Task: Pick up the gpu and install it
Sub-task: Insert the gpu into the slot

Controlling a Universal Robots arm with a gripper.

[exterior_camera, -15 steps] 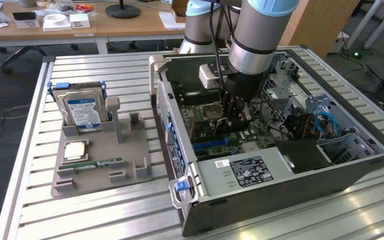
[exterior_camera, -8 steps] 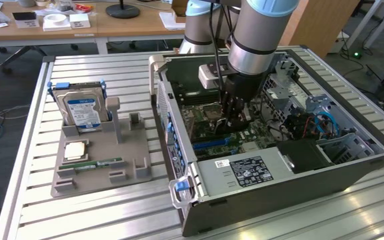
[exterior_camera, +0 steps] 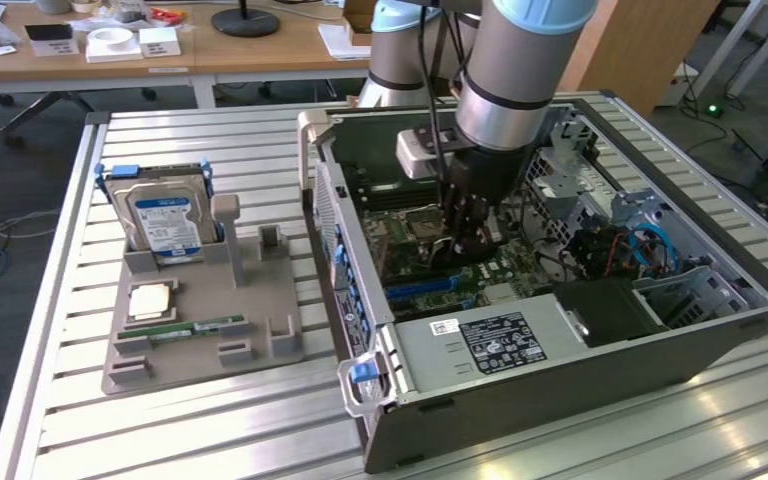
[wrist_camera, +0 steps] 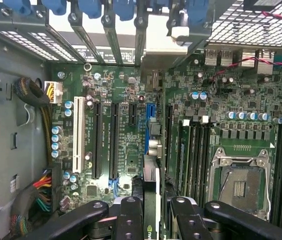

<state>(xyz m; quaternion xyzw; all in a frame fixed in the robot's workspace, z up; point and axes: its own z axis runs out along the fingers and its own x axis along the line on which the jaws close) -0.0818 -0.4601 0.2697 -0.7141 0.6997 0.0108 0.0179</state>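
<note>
In the exterior view's middle, the pincer (exterior_camera: pixel 472 245) clamps the thin, stiff, probably fragile gpu (wrist_camera: pixel 150 175) by its edge.

room: open slots (wrist_camera: pixel 113 140) below gpu (wrist_camera: pixel 150 190) | obstacles: cable bundle (wrist_camera: pixel 42 194) perhaps close

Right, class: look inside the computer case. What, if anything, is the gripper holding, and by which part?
The gripper holds the graphics card, seen edge-on, pinched between its fingers by the edge nearest the wrist.
</note>
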